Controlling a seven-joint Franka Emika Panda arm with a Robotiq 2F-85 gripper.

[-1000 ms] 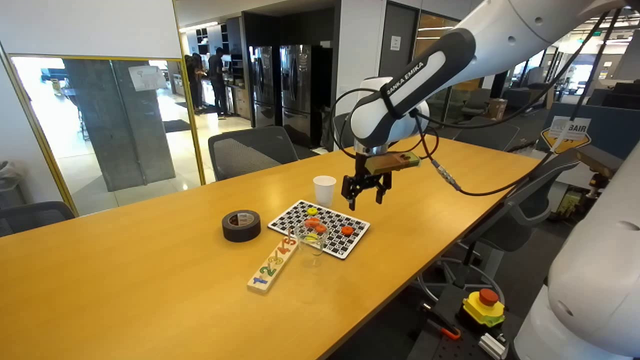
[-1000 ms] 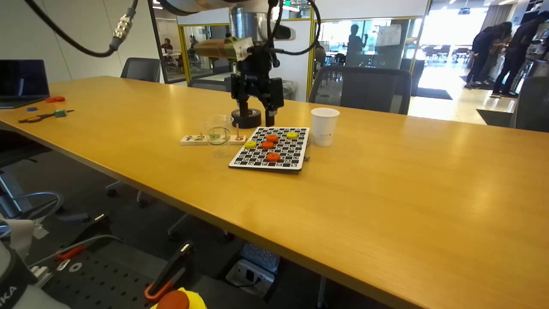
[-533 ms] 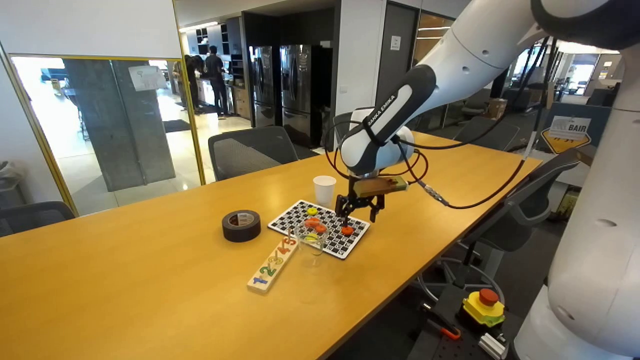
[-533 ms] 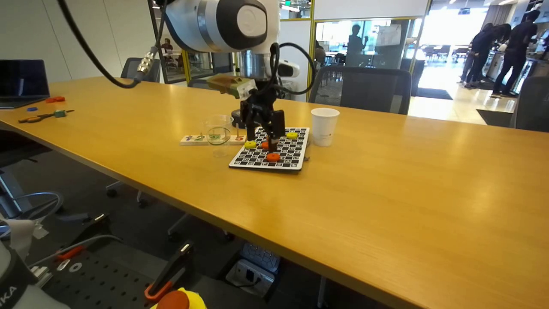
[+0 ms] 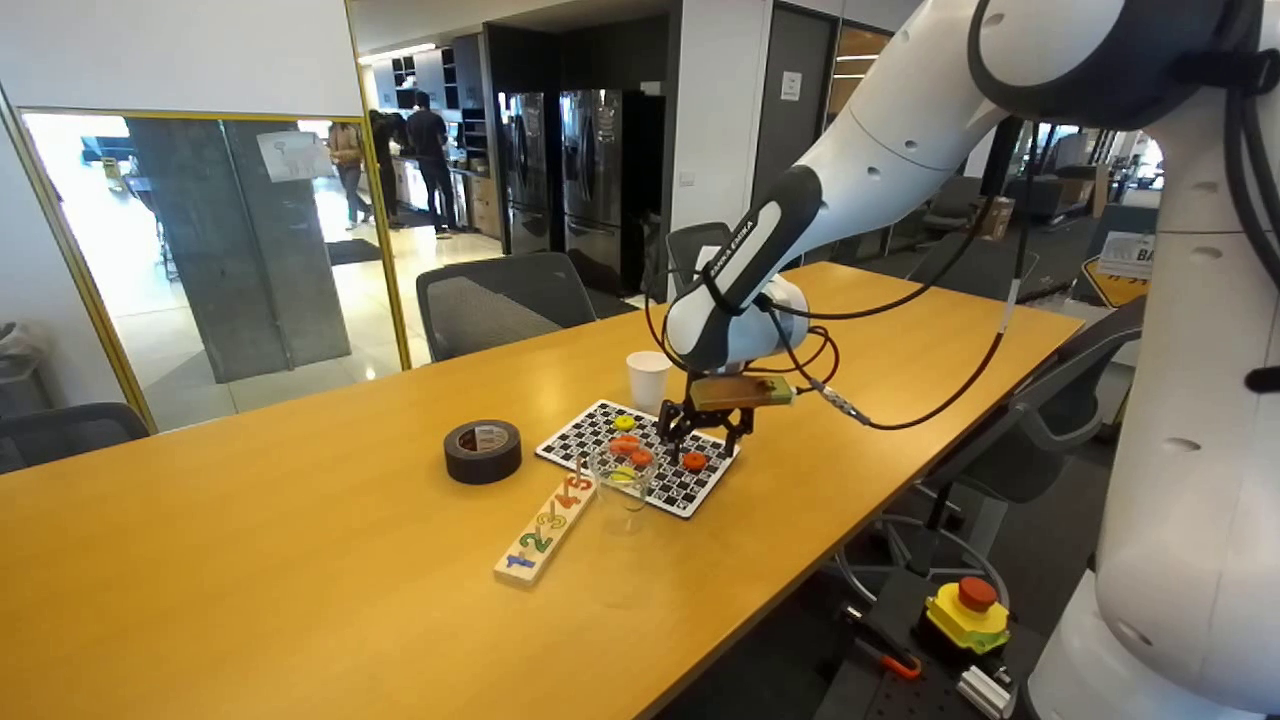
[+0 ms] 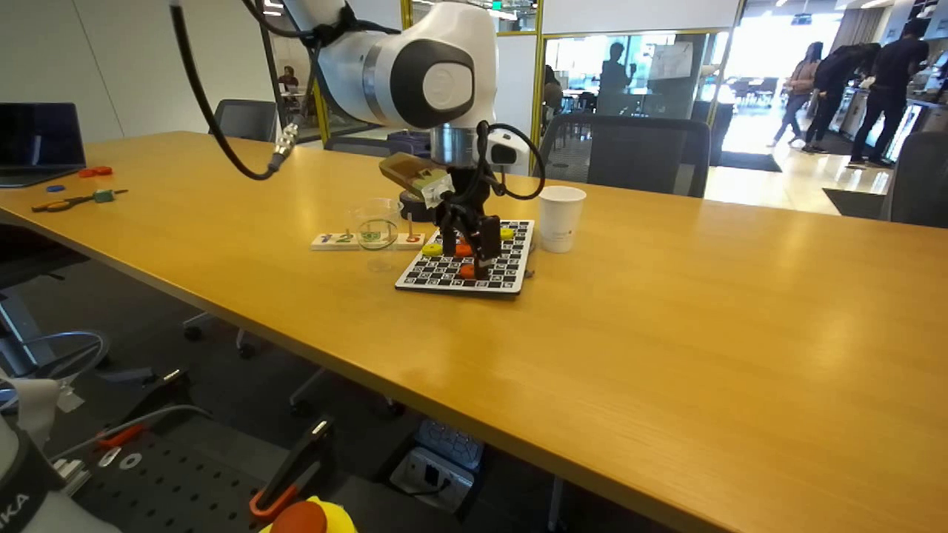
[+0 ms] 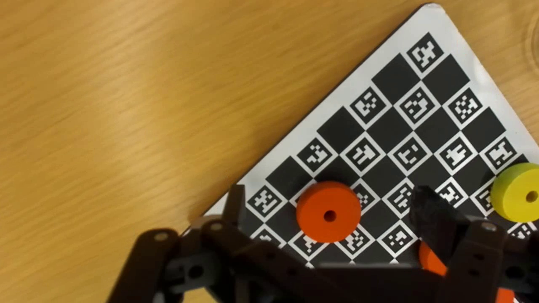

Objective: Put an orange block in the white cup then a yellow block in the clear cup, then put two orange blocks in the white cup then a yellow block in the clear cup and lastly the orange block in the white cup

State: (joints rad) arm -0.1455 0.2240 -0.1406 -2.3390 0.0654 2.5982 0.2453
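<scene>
Three small round orange blocks lie on the black-and-white checkered board; the nearest orange block (image 7: 328,216) sits between the spread fingers of my gripper (image 7: 328,200), touching neither. In both exterior views the gripper (image 5: 703,455) hangs low over the board, jaws wide. Another orange block (image 7: 431,259) is partly covered by the right finger in the wrist view. One yellow block (image 7: 520,195) shows at the right there; a second yellow block (image 6: 432,250) lies at the board's side by the white cup. The white cup (image 6: 561,218) stands upright beyond that edge.
The checkered board (image 5: 575,437) lies flat on the wooden table. A black tape roll (image 5: 483,455) and a numbered wooden strip (image 5: 530,545) are beside it. Far along the table are a laptop (image 6: 41,141), pliers (image 6: 70,202) and red pieces (image 6: 95,171).
My gripper has come down from above the board's far side to low around the nearest orange block. It has stayed open; blocks and cups have not moved.
</scene>
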